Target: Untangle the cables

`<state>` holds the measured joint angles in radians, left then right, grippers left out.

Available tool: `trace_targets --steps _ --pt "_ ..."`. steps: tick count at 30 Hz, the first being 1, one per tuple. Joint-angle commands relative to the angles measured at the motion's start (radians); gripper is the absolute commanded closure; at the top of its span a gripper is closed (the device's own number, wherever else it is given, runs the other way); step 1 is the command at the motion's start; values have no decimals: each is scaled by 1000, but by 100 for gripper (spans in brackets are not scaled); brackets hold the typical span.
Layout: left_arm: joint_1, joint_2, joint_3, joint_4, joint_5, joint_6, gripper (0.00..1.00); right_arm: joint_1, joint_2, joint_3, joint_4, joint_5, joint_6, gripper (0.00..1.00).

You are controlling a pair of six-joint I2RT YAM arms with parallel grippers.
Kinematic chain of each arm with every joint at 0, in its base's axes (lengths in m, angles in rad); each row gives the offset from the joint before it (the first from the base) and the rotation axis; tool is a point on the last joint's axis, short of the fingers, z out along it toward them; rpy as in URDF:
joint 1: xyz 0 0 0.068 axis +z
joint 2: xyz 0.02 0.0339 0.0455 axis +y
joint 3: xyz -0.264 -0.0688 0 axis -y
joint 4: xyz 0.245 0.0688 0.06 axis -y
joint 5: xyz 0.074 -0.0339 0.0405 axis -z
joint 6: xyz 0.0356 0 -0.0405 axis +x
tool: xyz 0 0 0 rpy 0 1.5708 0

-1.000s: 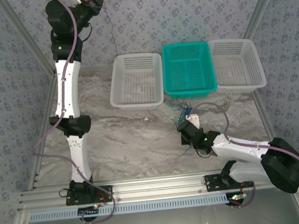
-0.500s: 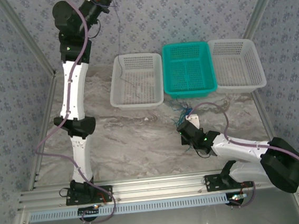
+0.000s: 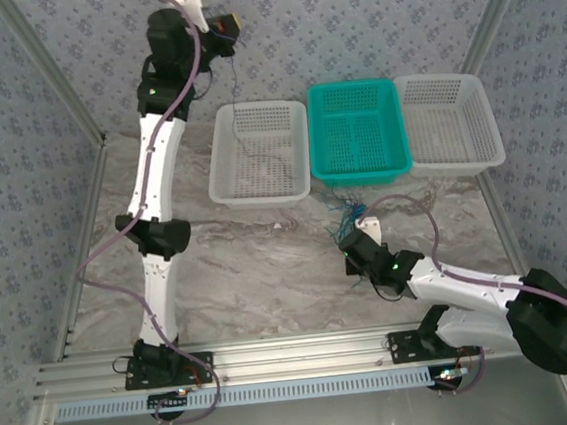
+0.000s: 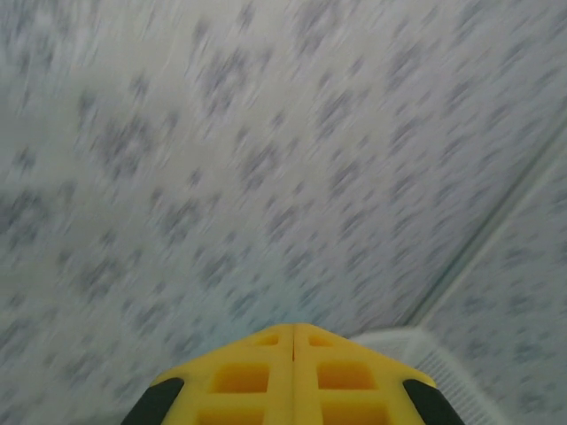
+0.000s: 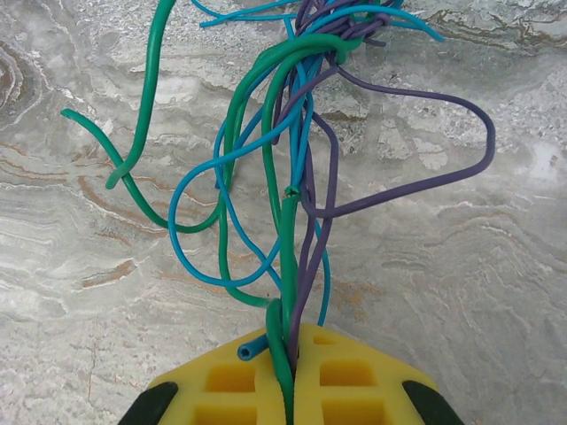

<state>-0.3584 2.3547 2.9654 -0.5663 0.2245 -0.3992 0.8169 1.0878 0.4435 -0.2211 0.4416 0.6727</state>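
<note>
Moved: my L gripper (image 3: 230, 27) swung right, pinching dark cable (image 3: 232, 97).
Cables (image 5: 288, 204): green/blue/purple tangle, R gripper (image 5: 292, 341) pinching green+purple.
Near: baskets (image 3: 259, 191).

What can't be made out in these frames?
- Left wrist view: motion blur; unclear whether the shut left gripper pinches a wire.
- Top view: dark strand below it too thin to trace; cables' crossings too small.
- Right wrist view: cables' far ends cut by top edge, near ends hidden inside right gripper.
</note>
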Motion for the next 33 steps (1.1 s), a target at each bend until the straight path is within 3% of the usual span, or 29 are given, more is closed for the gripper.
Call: trace_targets --steps 1,5,10,11,12,14,15,18,23,28,33 --pt "-34 15 -13 -274 -187 117 100 7 -28 -8 -40 37 21 100" --pt "-53 14 -129 -354 -183 116 100 7 -37 -10 -36 42 22 100" --pt "-73 -8 -361 -337 -222 103 100 8 -46 8 -61 32 19 100" --pt "-73 -11 -396 -329 -223 100 95 7 -54 11 -74 31 17 100" --pt "-73 -13 -411 -329 -225 101 83 8 -65 14 -88 31 18 100" --pt "-74 -30 -424 -331 -231 110 45 9 -99 18 -115 37 16 100" --pt "-77 -45 -431 -327 -230 116 35 9 -116 18 -127 41 16 100" --pt "-89 -131 -489 -283 -231 146 20 8 -171 25 -161 56 10 100" --pt "-115 -320 -667 -197 -177 196 7 -6 -223 66 -217 75 -27 100" --pt "-119 -293 -639 -360 -243 224 10 -30 -220 96 -214 40 -68 100" --pt "-118 -441 -946 -154 -154 158 6 -40 -214 103 -215 25 -61 100"
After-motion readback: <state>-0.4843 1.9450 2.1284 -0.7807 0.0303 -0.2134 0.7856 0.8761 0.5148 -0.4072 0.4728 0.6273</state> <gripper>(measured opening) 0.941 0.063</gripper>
